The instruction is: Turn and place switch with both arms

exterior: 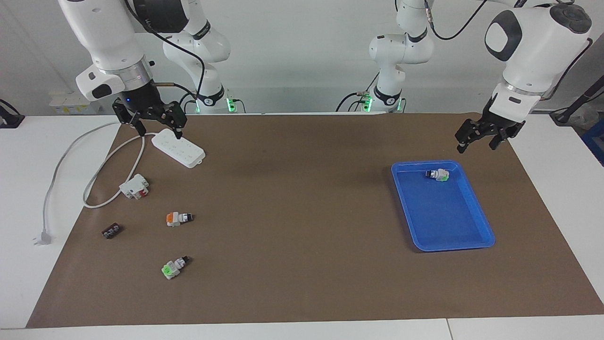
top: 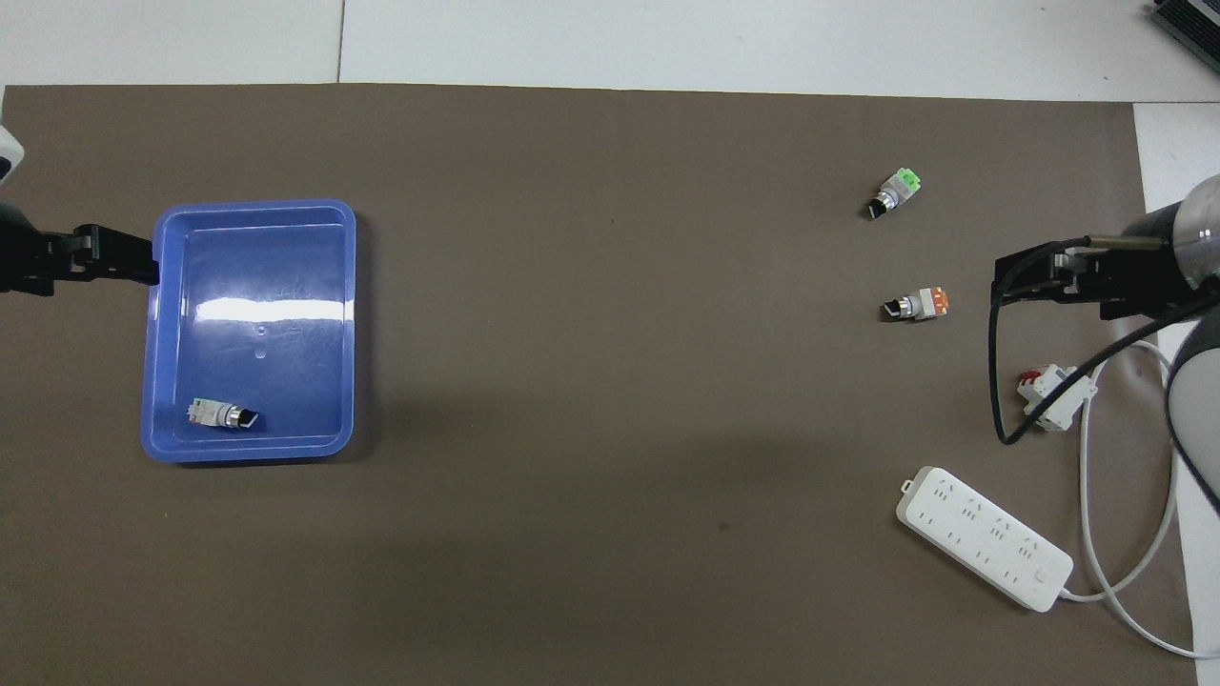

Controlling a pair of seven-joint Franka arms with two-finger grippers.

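Note:
The switch point(exterior: 178, 218) lies on its side on the brown mat toward the right arm's end of the table, its orange block showing at one end and its black knob at the other; it also shows in the overhead view point(top: 917, 304). My right gripper point(exterior: 159, 130) is open and empty, up in the air farther from the robots than the white power strip point(exterior: 178, 148). My left gripper point(exterior: 477, 144) is open and empty, raised over the mat beside the blue tray's point(exterior: 476, 208) edge that is farthest from the right arm.
A similar bright green switch point(exterior: 173, 267) lies farther from the robots than the orange one. Another switch point(exterior: 437, 174) lies in the blue tray. A white-and-red block point(exterior: 134, 186), a small dark part point(exterior: 112, 231) and the strip's cable point(exterior: 61, 165) lie near the right arm's end.

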